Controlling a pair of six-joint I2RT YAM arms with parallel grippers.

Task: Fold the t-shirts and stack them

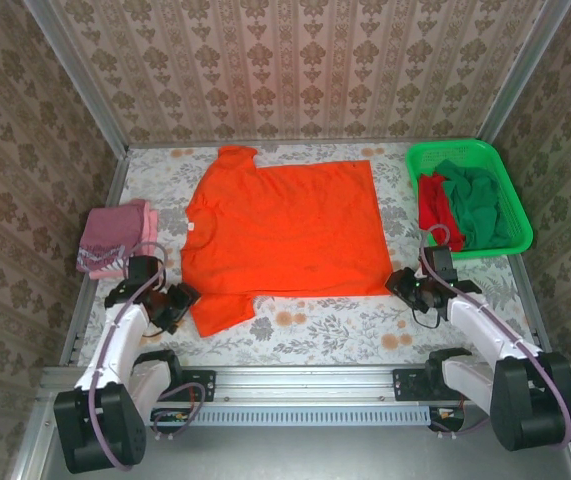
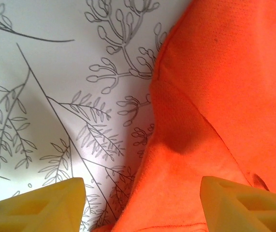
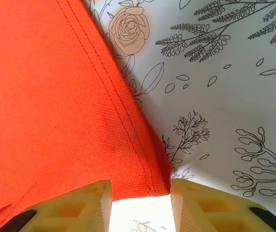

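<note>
No readable text, number, label or brand is showing anywhere: the bright orange cloth t-shirt (image 1: pixel 285 225) lying between the left claw (image 1: pixel 180 300) and the right claw (image 1: pixel 412 287) is bearing none, nor is the flower-printed bench (image 1: pixel 345 325).

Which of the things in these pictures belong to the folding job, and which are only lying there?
Belong to the job: orange t-shirt, folded pink-maroon shirt, red shirt, dark green shirt.
Only there: green basket that holds two shirts, flowered tablecloth.
</note>
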